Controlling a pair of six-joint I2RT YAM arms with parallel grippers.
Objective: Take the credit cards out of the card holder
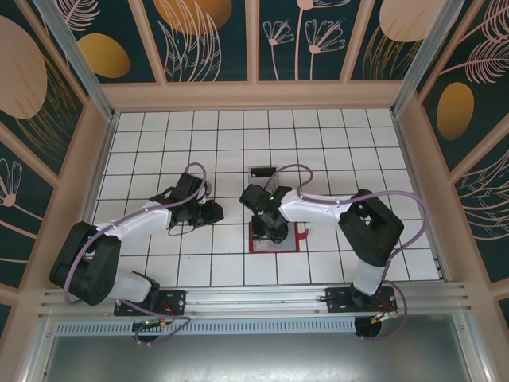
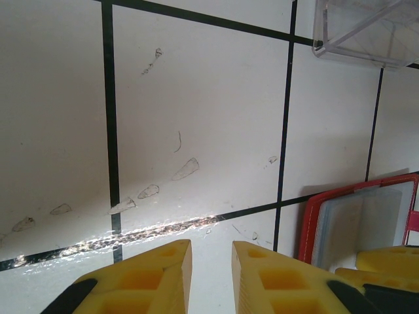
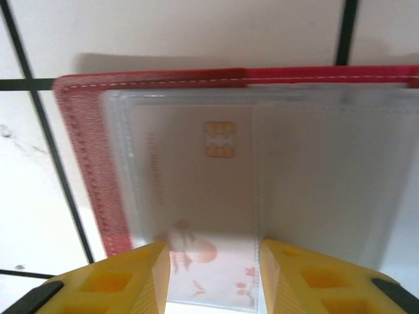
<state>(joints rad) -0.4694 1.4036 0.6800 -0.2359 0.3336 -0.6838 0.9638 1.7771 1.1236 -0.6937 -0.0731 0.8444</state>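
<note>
Lying open: the holder (image 1: 289,243) is flat on the table (image 1: 159,143), towards the near edge, beneath the right arm's wrist.
Holder up close: a red stitched border frames clear sleeves; the right wrist view has the holder (image 3: 85,163) from above, with one end out of frame.
Card: a pale card (image 3: 196,176) with a gold chip and red print sits in the left sleeve. Its near end reaches between the right fingers. Whether that end has left the sleeve I cannot tell.
Right gripper (image 3: 214,254): the jaws are partly apart, set over the card's near end from above, and nothing is pinched between them. Whether the pads press on the card I cannot tell.
Left gripper (image 2: 211,245): the fingers stand a narrow gap apart and hold nothing. It is low over bare tile, near the holder's left side.
Box: a clear box (image 2: 366,33) stands beyond the holder, apart from it. From above the box (image 1: 262,171) shows a dark strip, and its contents are unclear.
In the way: the clear sleeve covers the card's face. From above, the right gripper (image 1: 274,229) hides the holder's middle. In the left wrist view the right fingers (image 2: 393,261) overlap the holder's near corner.
Surroundings: white tiles with black lines, patterned panels on three sides, and a metal rail along the near edge.
</note>
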